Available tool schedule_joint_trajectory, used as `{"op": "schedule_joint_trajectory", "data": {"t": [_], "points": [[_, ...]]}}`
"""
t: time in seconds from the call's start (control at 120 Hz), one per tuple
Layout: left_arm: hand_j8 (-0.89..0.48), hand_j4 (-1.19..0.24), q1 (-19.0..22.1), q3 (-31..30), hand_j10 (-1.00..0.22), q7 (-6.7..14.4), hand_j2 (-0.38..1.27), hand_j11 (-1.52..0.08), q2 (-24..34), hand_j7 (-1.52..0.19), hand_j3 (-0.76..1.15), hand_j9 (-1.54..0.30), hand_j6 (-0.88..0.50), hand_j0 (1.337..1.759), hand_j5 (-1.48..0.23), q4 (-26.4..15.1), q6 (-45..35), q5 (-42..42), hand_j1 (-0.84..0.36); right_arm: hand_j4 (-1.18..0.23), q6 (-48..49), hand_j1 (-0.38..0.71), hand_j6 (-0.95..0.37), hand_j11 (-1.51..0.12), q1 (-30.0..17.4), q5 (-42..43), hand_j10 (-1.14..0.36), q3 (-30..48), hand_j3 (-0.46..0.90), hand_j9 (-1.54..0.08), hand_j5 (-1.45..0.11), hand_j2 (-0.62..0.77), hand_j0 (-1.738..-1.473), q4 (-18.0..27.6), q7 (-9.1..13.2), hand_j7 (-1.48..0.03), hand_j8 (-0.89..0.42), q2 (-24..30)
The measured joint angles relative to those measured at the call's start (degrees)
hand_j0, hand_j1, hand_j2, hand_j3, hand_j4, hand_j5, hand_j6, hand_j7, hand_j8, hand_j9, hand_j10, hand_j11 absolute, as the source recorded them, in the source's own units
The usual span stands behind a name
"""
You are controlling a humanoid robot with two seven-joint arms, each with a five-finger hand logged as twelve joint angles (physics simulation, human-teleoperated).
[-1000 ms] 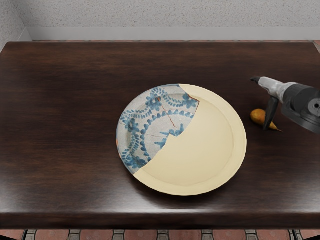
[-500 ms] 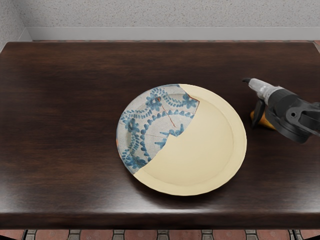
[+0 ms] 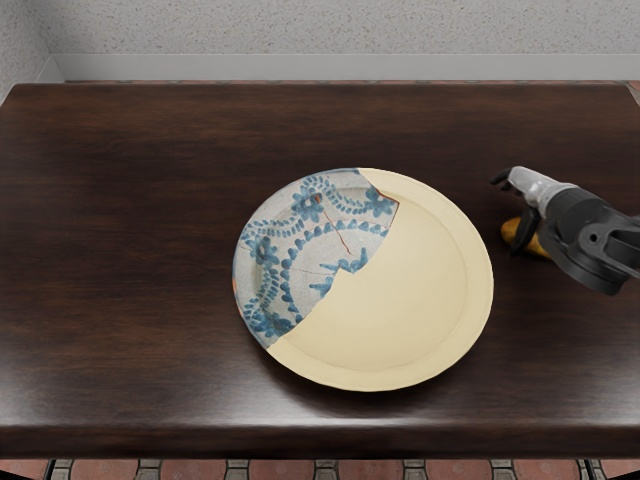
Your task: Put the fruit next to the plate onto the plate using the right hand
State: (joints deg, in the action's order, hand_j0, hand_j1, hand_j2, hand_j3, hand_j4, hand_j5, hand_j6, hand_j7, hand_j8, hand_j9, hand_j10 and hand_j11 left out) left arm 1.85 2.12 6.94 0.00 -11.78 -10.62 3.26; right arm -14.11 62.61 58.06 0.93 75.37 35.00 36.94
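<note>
Orange-yellow fruit (image 3: 513,230), probably light, smooth and prone to rolling, lies on the table (image 3: 120,250) beneath the right hand (image 3: 585,240), just beside the plate (image 3: 480,300); best taken across its thick middle; grip cannot be told.

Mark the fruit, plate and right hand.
fruit (image 3: 513,231): head view, exposed orange left end.
plate (image 3: 410,300): head view, bare cream area.
right hand (image 3: 572,226): head view, dark body of hand.

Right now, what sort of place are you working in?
Probably a simulated dining or kitchen corner: a dark wooden table in front of a speckled grey wall, a patterned plate with a small fruit beside it, and tiled floor below.
</note>
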Motion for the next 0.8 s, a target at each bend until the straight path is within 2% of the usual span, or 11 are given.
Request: {"op": "schedule_joint_trajectory", "data": {"t": [0.258, 0.575, 0.658, 0.8], "points": [[0.00, 0.00, 0.0, 0.0, 0.00, 0.0, 0.00, 0.00, 0.0, -0.01, 0.00, 0.00, 0.00, 1.658, -0.01, 0.0, 0.0, 0.0, 0.34, -0.28, 0.3, -0.02, -0.28, -0.36, -0.1, -0.1, -0.28, -0.1, 0.00, -0.36, -0.36, -0.05, -1.658, 0.2, 0.0, -0.36, -0.28, 1.5], [0.00, 0.00, 0.0, 0.0, 0.00, 0.0, 0.00, -0.01, 0.0, -0.01, 0.00, -0.01, 0.00, 1.658, -0.01, 0.0, 0.0, 0.0, 0.34, -0.37, 0.3, 0.09, -0.37, -0.48, -1.1, -0.1, -0.37, 0.0, 0.00, -0.48, -0.48, -0.07, -1.658, 0.2, 0.0, -0.48, -0.37, 1.9], [0.00, 0.00, 0.0, 0.0, 0.00, 0.0, 0.00, -0.01, 0.0, -0.01, 0.00, -0.01, 0.00, 1.658, -0.01, 0.0, 0.0, 0.0, 0.34, -0.39, 0.3, 0.14, -0.40, -0.51, -1.2, -0.1, -0.39, 0.0, 0.00, -0.51, -0.51, -0.02, -1.658, 0.2, 0.0, -0.51, -0.39, 1.9], [0.00, 0.00, 0.0, 0.0, 0.00, 0.0, 0.00, -0.01, 0.0, -0.01, 0.00, -0.01, 0.00, 1.658, -0.01, 0.0, 0.0, 0.0, 0.34, -0.43, 0.3, 0.18, -0.43, -0.55, -1.3, -0.1, -0.43, 0.0, 0.00, -0.55, -0.55, -0.05, -1.658, 0.2, 0.0, -0.55, -0.43, 1.9]]}}
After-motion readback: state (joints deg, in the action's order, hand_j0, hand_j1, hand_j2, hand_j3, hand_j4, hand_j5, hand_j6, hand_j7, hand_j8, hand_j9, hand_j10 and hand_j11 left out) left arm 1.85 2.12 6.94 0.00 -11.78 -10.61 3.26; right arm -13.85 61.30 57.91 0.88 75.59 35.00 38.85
